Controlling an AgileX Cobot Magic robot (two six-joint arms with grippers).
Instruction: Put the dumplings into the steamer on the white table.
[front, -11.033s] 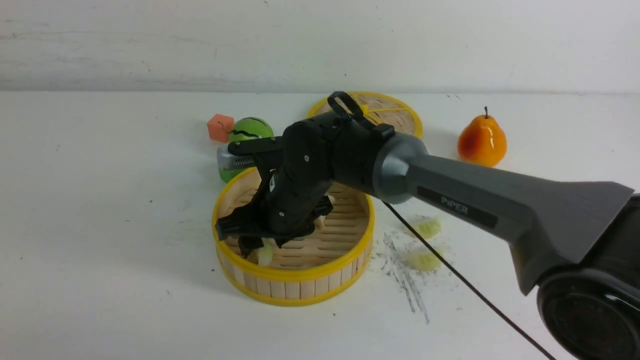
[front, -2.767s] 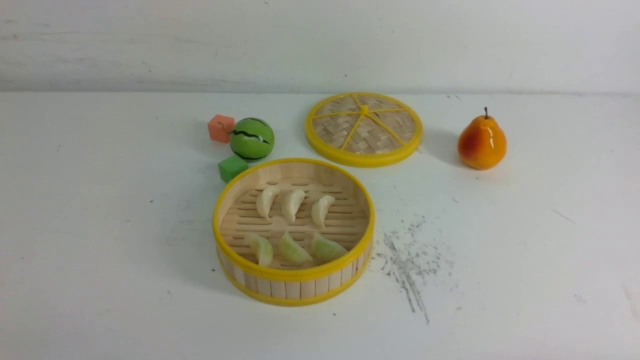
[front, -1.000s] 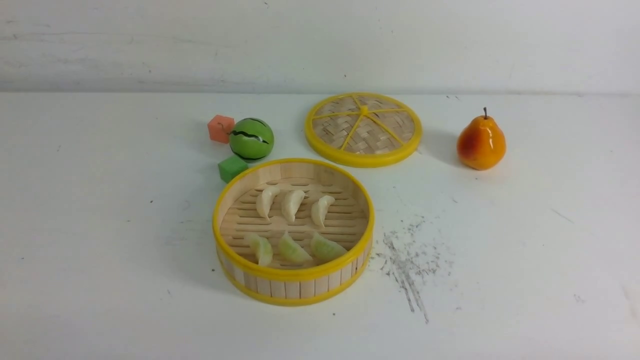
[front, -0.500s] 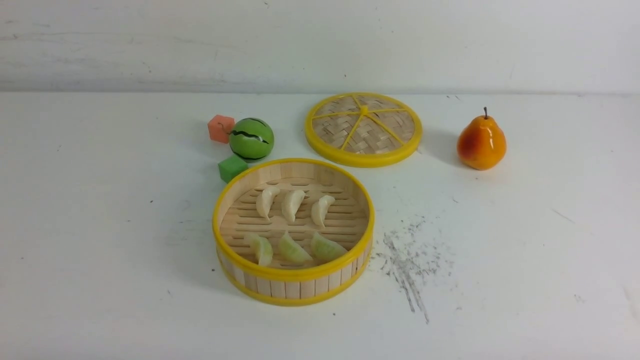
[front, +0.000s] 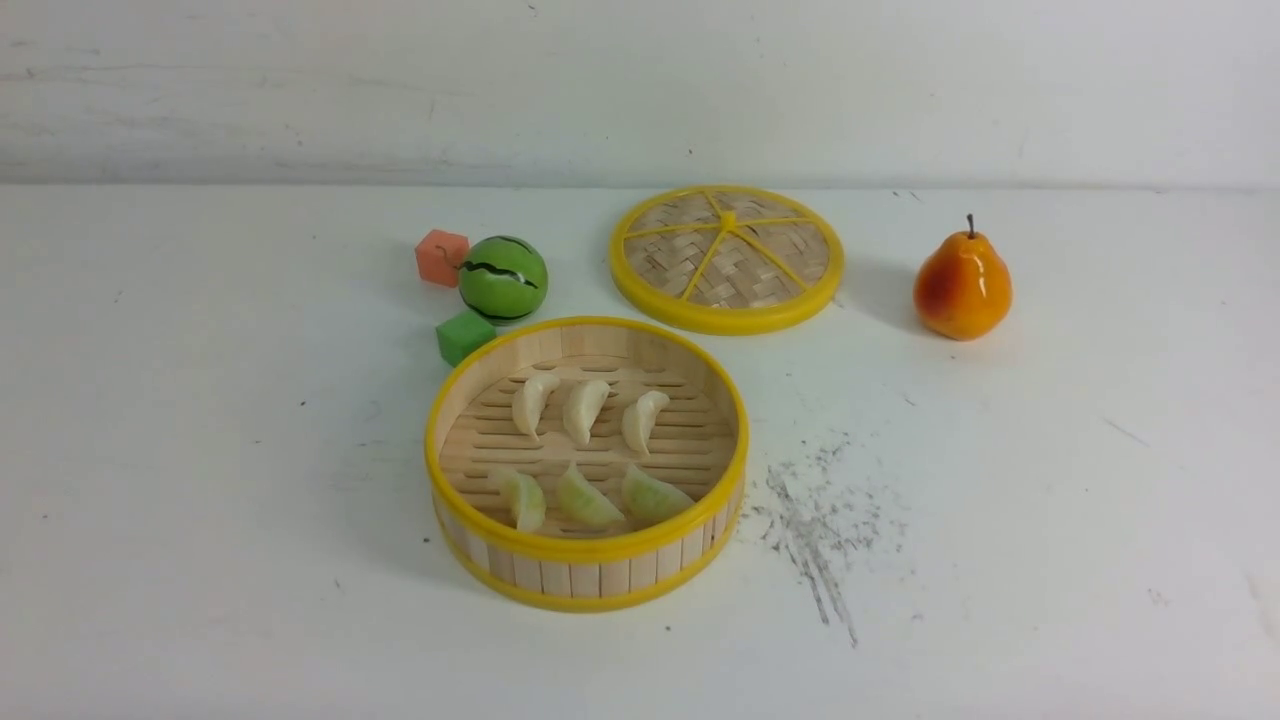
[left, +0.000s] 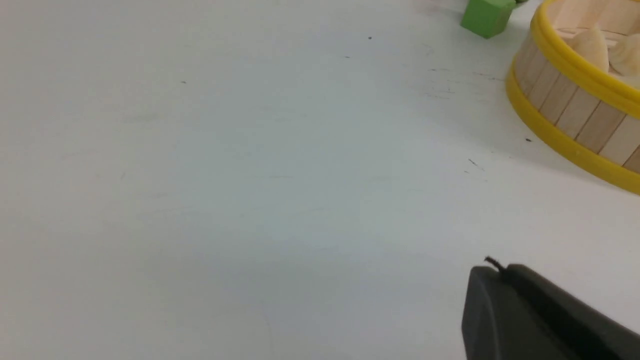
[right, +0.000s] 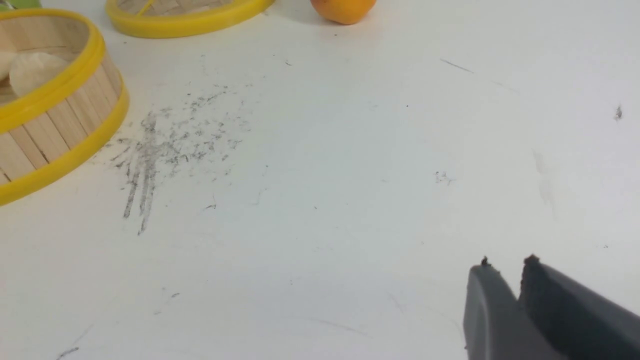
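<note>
1. All six dumplings (front: 585, 455) lay inside the steamer (front: 587, 585) on the counter (front: 200, 450), three cream-white behind three green.
2. Left fingers (left: 505, 300) were pressed together, holding nothing.
3. Right fingers (right: 500, 305) sat nearly closed, a slim gap at the tips, empty.

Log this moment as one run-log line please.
dumplings: all six in steamer | left gripper: shut, empty | right gripper: nearly shut, empty | lid: off, behind steamer | status: done
</note>
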